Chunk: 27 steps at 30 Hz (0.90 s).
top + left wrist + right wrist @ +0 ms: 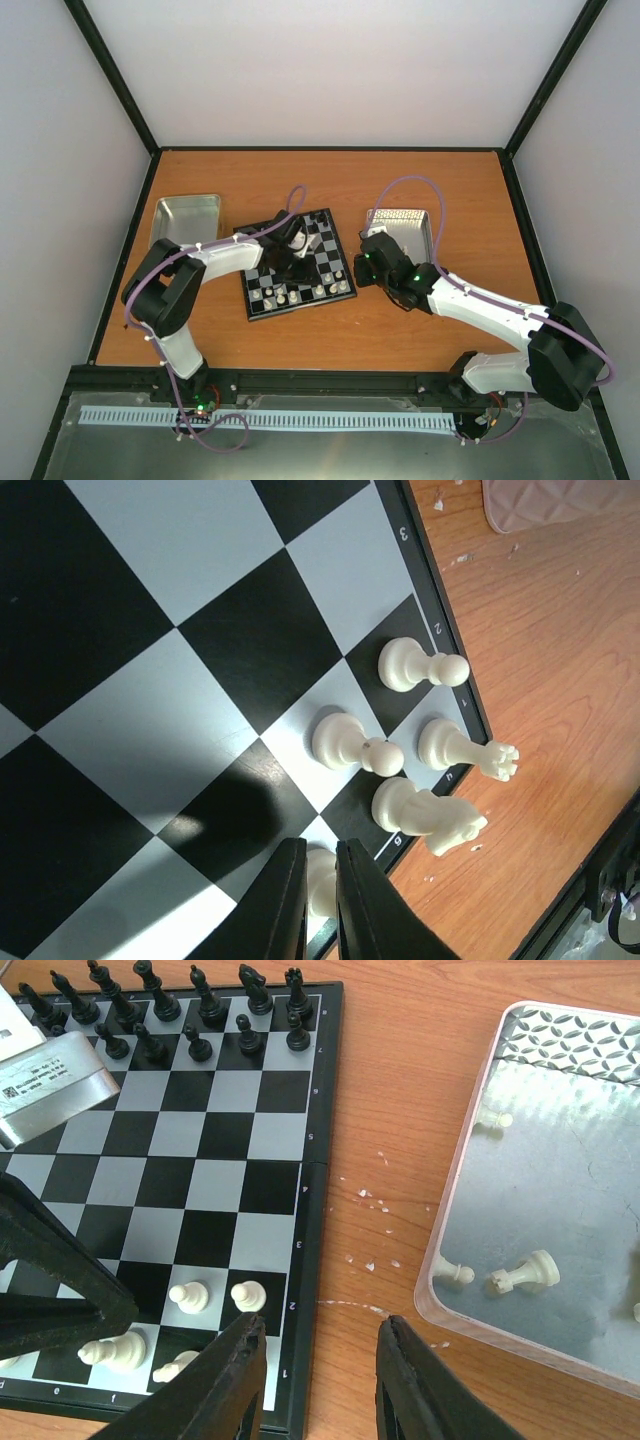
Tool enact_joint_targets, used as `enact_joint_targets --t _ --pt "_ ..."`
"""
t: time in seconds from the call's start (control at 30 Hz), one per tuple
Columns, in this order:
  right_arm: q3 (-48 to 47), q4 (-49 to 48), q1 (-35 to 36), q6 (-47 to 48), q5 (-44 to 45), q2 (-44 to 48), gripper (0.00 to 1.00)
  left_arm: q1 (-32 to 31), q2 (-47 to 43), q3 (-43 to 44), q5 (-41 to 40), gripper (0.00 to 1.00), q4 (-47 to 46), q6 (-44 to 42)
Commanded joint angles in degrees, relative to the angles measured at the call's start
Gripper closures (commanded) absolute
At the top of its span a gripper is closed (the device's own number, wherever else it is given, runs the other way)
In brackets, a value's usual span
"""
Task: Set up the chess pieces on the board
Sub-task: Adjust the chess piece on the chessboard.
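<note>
Wooden tabletop (pixel 420 330) bearing the board (pixel 335 250) at centre, chess pieces (pixel 355 742) along its near edge, left gripper (pixel 318 860) pinched on a cream piece (pixel 321 892) there, right gripper (pixel 322 1328) half open, empty, near a metal tray (pixel 600 1060).

left gripper (pixel 320 852): fingers nearly together | right gripper (pixel 322 1328): jaws apart, angled down
</note>
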<state>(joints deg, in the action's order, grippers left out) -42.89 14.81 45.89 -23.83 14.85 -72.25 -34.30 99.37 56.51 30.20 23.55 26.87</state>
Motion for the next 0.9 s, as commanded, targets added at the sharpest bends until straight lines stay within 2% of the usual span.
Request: enact_joint_targets --t 0.0,0.27,0.4,0.43,0.53,0.67,0.73,0.87 --pt "0.4 -0.1 -0.4 -0.6 1.8 0.9 0.67 -0.6 1.0 0.0 0.9 0.92 0.1 -2.2" --pt "-0.4 0.3 -1.0 -1.0 3.0 0.2 0.67 -0.7 0.4 -0.4 -0.9 0.92 0.9 -2.0" --pt "-3.7 3.2 -4.1 -3.2 3.9 -1.8 0.66 -0.6 -1.2 0.5 -4.2 0.92 1.7 -0.8" --pt "-4.7 4.4 -5.4 -3.8 3.8 -2.7 0.63 -0.6 -1.7 1.2 -5.2 0.92 2.0 -0.5" --pt "-8.4 8.3 -11.0 -5.2 1.3 -5.2 0.61 -0.6 -3.9 3.9 -9.5 0.91 3.6 0.1" --pt "-12.7 12.7 -16.9 -1.9 -2.9 -9.0 0.53 -0.2 -7.1 6.2 -15.7 0.88 5.8 0.7" --pt "-15.6 15.7 -18.0 1.1 -3.7 -12.2 0.48 0.1 -9.3 6.2 -18.5 0.87 5.9 0.7" --pt "-19.8 17.7 -19.5 2.8 -5.2 -19.7 0.47 0.6 -15.3 3.7 -23.6 0.83 3.5 0.6"
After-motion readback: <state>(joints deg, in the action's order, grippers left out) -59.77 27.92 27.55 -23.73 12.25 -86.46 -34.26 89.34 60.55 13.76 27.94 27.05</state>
